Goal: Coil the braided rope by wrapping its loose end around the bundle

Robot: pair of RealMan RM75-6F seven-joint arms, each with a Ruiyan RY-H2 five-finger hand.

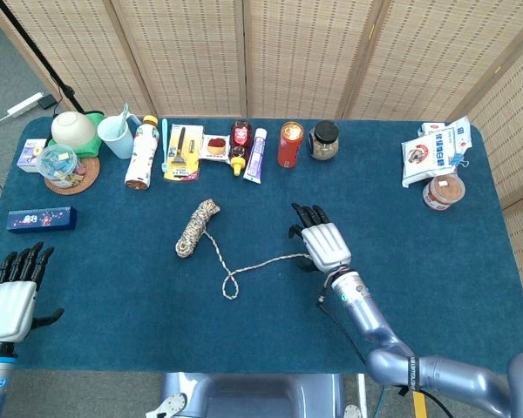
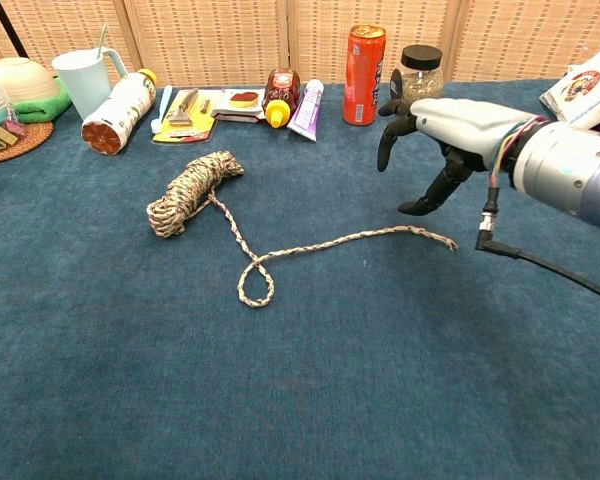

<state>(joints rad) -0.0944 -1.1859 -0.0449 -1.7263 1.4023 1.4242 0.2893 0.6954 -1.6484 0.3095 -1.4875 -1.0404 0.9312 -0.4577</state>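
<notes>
The braided rope bundle (image 1: pixel 196 227) (image 2: pixel 188 192) lies left of the table's middle. Its loose end (image 1: pixel 270 263) (image 2: pixel 350 239) runs down from the bundle, makes a small loop, then trails right across the blue cloth. My right hand (image 1: pixel 322 243) (image 2: pixel 442 132) hovers palm down over the tip of that loose end, fingers spread and holding nothing; it does not touch the rope. At the table's near left edge my left hand (image 1: pixel 10 294) rests open, far from the rope, and it shows only in the head view.
Along the back stand a bowl (image 1: pixel 73 128), a cup (image 1: pixel 117 136), a lying bottle (image 1: pixel 142 154), tubes, a red can (image 1: pixel 290 144) (image 2: pixel 364 61) and a jar (image 1: pixel 323 139) (image 2: pixel 416 80). Packets (image 1: pixel 431 152) sit back right, a blue box (image 1: pixel 41 219) at left.
</notes>
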